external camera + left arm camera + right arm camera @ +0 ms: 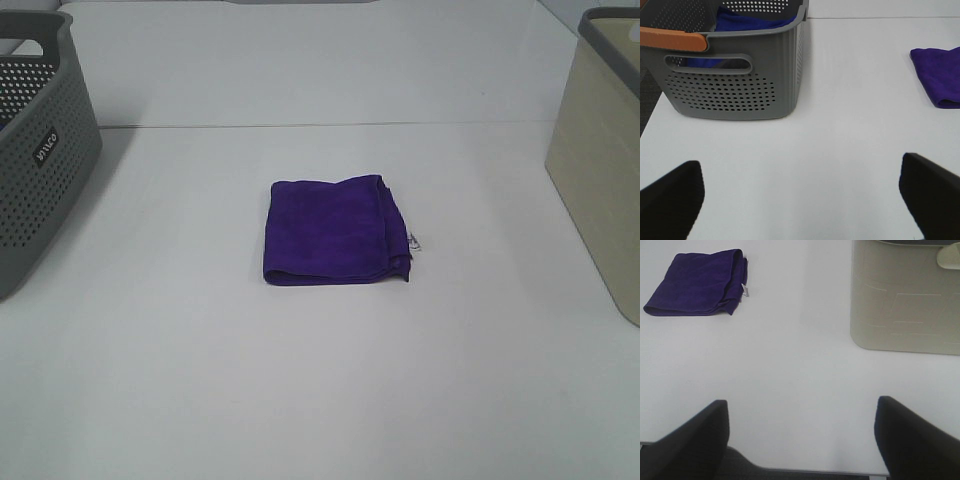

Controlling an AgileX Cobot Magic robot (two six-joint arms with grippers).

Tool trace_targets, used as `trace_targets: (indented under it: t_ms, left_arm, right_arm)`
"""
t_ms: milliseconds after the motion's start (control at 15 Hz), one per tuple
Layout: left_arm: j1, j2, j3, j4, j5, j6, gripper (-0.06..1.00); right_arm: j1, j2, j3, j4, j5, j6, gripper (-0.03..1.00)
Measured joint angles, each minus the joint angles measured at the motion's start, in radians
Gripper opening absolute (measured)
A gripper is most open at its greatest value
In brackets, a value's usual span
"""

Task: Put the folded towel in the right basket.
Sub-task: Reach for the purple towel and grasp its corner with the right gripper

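Where the high camera looks down, you see the folded towel (335, 232) flat on the table (300, 400), well apart from the right basket (600, 170). In the left wrist view, your left gripper (801, 162) is spread wide and holds nothing, near the grey basket (740, 90), which seems to hold blue cloth. In the right wrist view, the right gripper (801, 403) is likewise wide and empty.

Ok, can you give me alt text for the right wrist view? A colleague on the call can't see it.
A folded purple towel lies flat on the white table, well apart from the beige basket standing on the same surface. The right gripper hangs open and empty over bare table, touching neither.
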Motion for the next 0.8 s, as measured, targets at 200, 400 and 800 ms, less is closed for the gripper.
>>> trace_targets:
  t_ms: [200,400,800]
  left_arm:
    - [0.000,0.000,0.000,0.000,0.000,0.000,0.99]
    - [0.000,0.000,0.000,0.000,0.000,0.000,0.99]
    - [0.000,0.000,0.000,0.000,0.000,0.000,0.99]
  right_arm:
    - [0.000,0.000,0.000,-0.002,0.000,0.000,0.78]
    - [0.000,0.000,0.000,-0.026,0.000,0.007,0.92]
    - [0.000,0.000,0.000,-0.031,0.000,0.008,0.98]
